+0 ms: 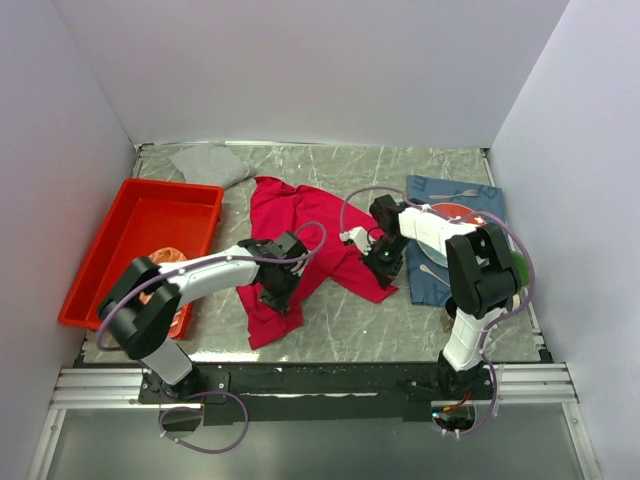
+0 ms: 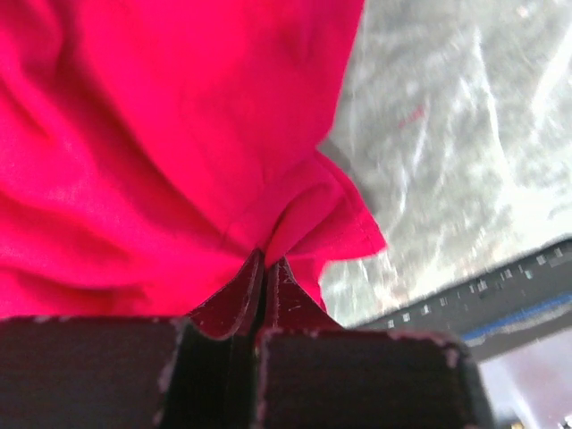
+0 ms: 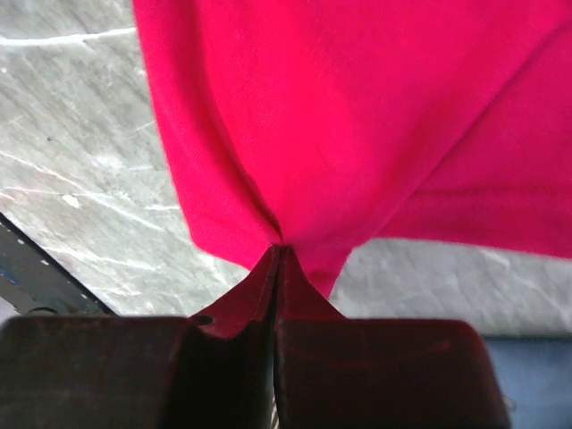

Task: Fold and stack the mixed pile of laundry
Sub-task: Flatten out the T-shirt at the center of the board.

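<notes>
We see the crimson-magenta shirt (image 1: 287,205) spread crumpled across the middle of the marbled table (image 1: 345,320), with both arms bent down over its near half.

In the left wrist view, the left end effector (image 2: 265,262) is closed tight on a bunched fold of the shirt close to a corner of its hem. Its dark fingers (image 2: 234,306) meet with only fabric between them. The bare table shows just to the right of that fold. From above, this grip sits at the shirt's near left part, close to the front edge of the table.

In the right wrist view, the right end effector (image 3: 279,253) is likewise pinched shut on the shirt. Its fingers (image 3: 243,302) meet at a gathered point from which the cloth fans out upward. From above, this grip lies at the shirt's right-hand edge, just beside the dark blue placemat (image 1: 428,189).

The long grey garment (image 1: 208,164) lies apart from the shirt at the far left of the table, just behind the red plastic tray (image 1: 150,215). The orange-and-white patterned cloth (image 1: 166,256) lies inside that tray at its near end, partly hidden by the left arm. We cannot tell from these views whether the gripped parts of the shirt are lifted off the table or resting on it.
</notes>
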Robot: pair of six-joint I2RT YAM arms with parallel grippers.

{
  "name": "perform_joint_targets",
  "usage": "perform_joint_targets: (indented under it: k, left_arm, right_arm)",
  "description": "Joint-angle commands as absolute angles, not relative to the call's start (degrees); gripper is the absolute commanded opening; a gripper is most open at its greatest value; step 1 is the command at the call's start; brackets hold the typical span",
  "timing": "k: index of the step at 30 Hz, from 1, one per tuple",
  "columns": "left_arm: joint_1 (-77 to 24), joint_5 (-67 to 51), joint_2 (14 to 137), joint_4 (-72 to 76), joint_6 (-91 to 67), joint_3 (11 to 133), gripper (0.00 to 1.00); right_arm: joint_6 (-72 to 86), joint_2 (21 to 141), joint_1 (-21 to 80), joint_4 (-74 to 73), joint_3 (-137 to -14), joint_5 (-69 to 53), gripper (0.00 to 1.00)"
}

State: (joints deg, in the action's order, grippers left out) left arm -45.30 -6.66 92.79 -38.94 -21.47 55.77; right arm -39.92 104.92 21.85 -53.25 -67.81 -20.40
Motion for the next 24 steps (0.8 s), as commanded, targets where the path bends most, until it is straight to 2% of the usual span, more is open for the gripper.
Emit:
perform_joint_targets:
  k: [1,6,7,10,15,16,17,18,19,20,22,24]
  left_arm:
    - [-44.1,-8.3,85.7,-45.5,-20.4,59.0,0.01]
    - [-43.9,-16.0,79.3,-52.0,-18.5,62.7,0.01]
    - [-43.9,-20.3,78.3,-53.9,-18.5,62.8,0.01]
    - [-44.0,-27.1,74.5,-56.2,-18.8,61.0,0.01]
    - [-44.7,-41.6,68.0,-60.6,-21.4,52.0,0.02]
    - [-45.3,-43.4,67.2,-60.1,-22.7,50.2,0.05]
    - [-45.4,-45.1,66.6,-59.4,-23.8,47.1,0.21]
    - [-45.6,-45.4,66.5,-59.4,-24.6,46.8,0.30]
    - [-45.7,-44.7,66.9,-59.8,-24.4,47.2,0.36]
    - [-45.6,-43.5,67.4,-60.0,-24.2,49.9,0.48]
    - [-43.6,-34.0,70.6,-62.0,-22.3,55.3,0.63]
    - [-40.3,-29.2,74.6,-61.7,-19.4,63.4,0.69]
  right_arm:
    - [-41.6,97.6,20.9,-55.9,-70.0,-18.7,0.00]
    - [-49.8,91.2,20.7,-62.0,-74.2,-21.0,0.00]
    - [-52.0,88.7,20.7,-65.4,-73.8,-21.8,0.00]
    - [-63.9,83.5,20.7,-75.3,-70.2,-23.9,0.00]
    - [-78.3,75.2,20.7,-82.2,-55.0,-18.8,0.02]
    - [-78.7,74.5,20.7,-82.4,-53.4,-17.5,0.09]
    - [-78.5,74.6,20.7,-81.5,-51.2,-17.1,0.19]
    - [-77.2,75.0,20.4,-81.1,-51.1,-17.2,0.32]
    - [-76.4,76.4,19.9,-80.5,-51.8,-17.8,0.37]
    - [-75.3,77.3,19.2,-79.7,-55.3,-20.5,0.41]
    - [-71.3,82.4,16.1,-77.0,-61.2,-23.5,0.47]
    - [-66.9,87.4,13.9,-73.5,-72.1,-27.3,0.50]
